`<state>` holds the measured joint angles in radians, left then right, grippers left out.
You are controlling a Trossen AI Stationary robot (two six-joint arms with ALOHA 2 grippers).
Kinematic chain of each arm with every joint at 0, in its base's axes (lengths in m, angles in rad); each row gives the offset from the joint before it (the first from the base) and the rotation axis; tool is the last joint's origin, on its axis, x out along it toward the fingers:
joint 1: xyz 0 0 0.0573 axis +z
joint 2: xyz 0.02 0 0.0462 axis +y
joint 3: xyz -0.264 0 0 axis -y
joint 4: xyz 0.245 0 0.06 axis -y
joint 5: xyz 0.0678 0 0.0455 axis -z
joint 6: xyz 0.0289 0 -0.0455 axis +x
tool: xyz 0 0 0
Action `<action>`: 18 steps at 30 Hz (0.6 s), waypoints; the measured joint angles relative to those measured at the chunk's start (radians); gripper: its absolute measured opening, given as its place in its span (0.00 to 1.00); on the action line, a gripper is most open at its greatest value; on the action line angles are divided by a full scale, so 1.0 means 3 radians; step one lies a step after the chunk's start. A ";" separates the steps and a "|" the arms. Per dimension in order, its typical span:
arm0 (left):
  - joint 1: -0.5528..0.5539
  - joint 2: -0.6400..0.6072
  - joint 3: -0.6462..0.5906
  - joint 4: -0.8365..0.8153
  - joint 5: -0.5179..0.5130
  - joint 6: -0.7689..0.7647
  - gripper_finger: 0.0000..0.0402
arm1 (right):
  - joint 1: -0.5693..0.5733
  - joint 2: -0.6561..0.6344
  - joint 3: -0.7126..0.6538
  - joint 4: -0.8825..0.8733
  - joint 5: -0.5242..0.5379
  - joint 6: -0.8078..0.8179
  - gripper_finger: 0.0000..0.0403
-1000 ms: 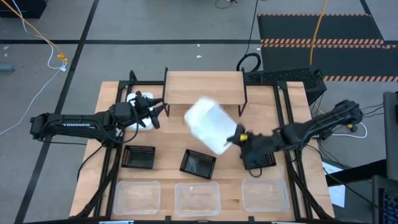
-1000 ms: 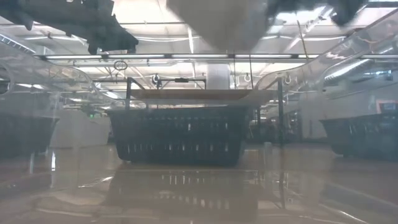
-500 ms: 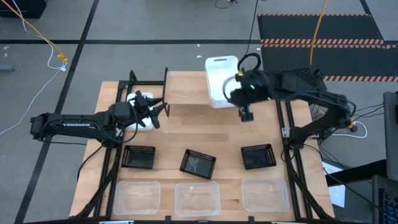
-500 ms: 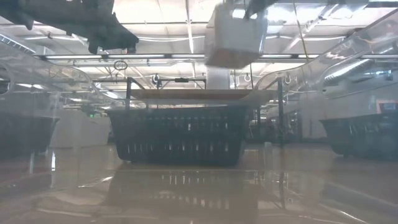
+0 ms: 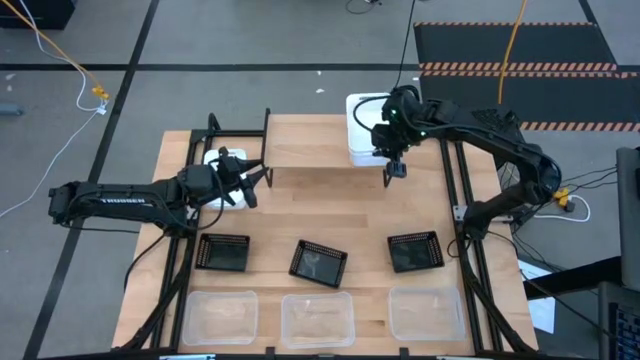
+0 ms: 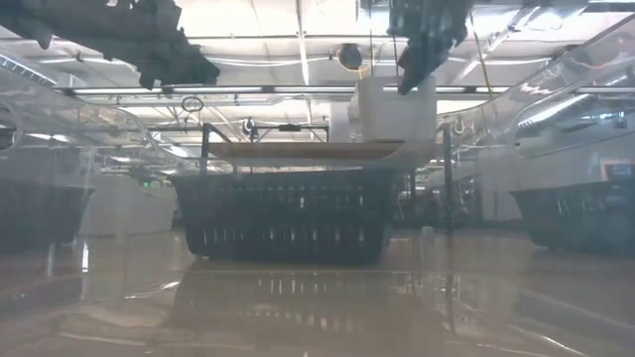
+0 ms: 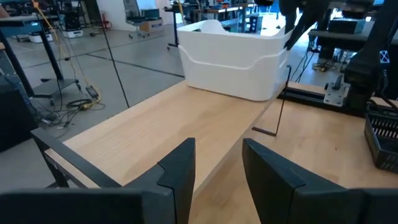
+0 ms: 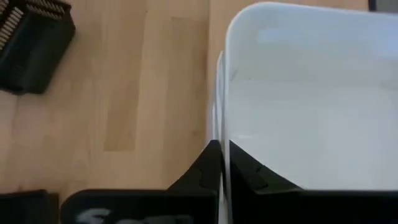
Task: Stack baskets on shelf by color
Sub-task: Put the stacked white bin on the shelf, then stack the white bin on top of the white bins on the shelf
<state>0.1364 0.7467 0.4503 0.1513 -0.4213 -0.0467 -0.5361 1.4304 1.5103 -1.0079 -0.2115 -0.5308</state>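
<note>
A white basket (image 5: 364, 128) stands upright with its base on the right end of the light-wood shelf (image 5: 315, 142); it also shows in the low view (image 6: 395, 109) and the left wrist view (image 7: 233, 59). My right gripper (image 5: 389, 158) is above it, shut on its wall. My left gripper (image 5: 256, 176) hangs open at the shelf's left end (image 7: 155, 134), touching nothing; more white (image 5: 218, 160) shows beneath that arm. Three black mesh baskets (image 5: 318, 263) sit in a row on the table, and three clear baskets (image 5: 318, 318) line its near edge. My right gripper (image 8: 225, 158) pinches the rim of the white basket's side wall (image 8: 222, 124), close to its near right corner, with one finger inside the basket and one outside. The fingers come from above, pointing down. The basket sits upright with its base on the shelf.
Bare tabletop (image 5: 330, 205) lies between the shelf and the black row. The middle and left of the shelf top (image 7: 186, 118) are bare. Thin black shelf legs (image 7: 283, 99) and dark frame rails (image 5: 460, 190) stand along the table's sides.
My right gripper carried the white basket from above the table's middle toward the far right, then lowered it onto the shelf's right end. The basket went from tilted and high in the air to upright on the shelf.
</note>
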 joint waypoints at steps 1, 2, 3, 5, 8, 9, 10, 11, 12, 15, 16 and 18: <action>0.0000 0.0000 0.0000 0.0000 0.0000 0.0000 0.34 | -0.0006 -0.0020 -0.0056 0.0061 0.0008 -0.0004 0.00; 0.0000 0.0000 0.0000 0.0000 0.0000 -0.0001 0.34 | -0.0009 -0.0044 -0.0115 0.0115 0.0012 -0.0009 0.00; 0.0000 0.0000 0.0000 0.0001 0.0000 -0.0001 0.34 | -0.0008 -0.0068 -0.0169 0.0163 0.0014 -0.0014 0.00; 0.0002 0.0000 0.0000 0.0001 0.0000 -0.0027 0.34 | -0.0005 -0.0123 -0.0255 0.0211 0.0014 -0.0017 0.00; 0.0001 0.0000 0.0000 0.0004 0.0000 -0.0053 0.34 | -0.0005 -0.0198 -0.0362 0.0282 0.0009 -0.0017 0.03; 0.0001 0.0000 0.0000 0.0003 0.0000 -0.0051 0.34 | -0.0005 -0.0224 -0.0388 0.0304 0.0011 -0.0017 0.04; 0.0001 0.0000 0.0000 0.0003 0.0000 -0.0051 0.34 | -0.0005 -0.0254 -0.0402 0.0305 0.0020 -0.0017 0.07; 0.0001 0.0000 0.0000 0.0001 0.0000 -0.0053 0.34 | -0.0005 -0.0284 -0.0410 0.0289 0.0019 -0.0017 0.09; 0.0001 0.0000 0.0000 0.0000 0.0000 -0.0055 0.34 | -0.0005 -0.0329 -0.0413 0.0300 0.0018 -0.0017 0.11; 0.0001 0.0000 0.0000 -0.0005 0.0000 -0.0057 0.34 | -0.0004 -0.0494 -0.0410 0.0453 0.0021 -0.0041 0.19; 0.0001 0.0000 0.0000 -0.0013 0.0000 -0.0057 0.34 | -0.0004 -0.0550 -0.0410 0.0506 0.0023 -0.0040 0.21; 0.0001 0.0000 0.0000 -0.0034 0.0000 -0.0049 0.34 | -0.0004 -0.0641 -0.0409 0.0660 0.0023 -0.0016 0.26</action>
<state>0.1368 0.7467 0.4503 0.1409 -0.4213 -0.0613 -0.5373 1.2382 1.3876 -0.8098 -0.2046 -0.5355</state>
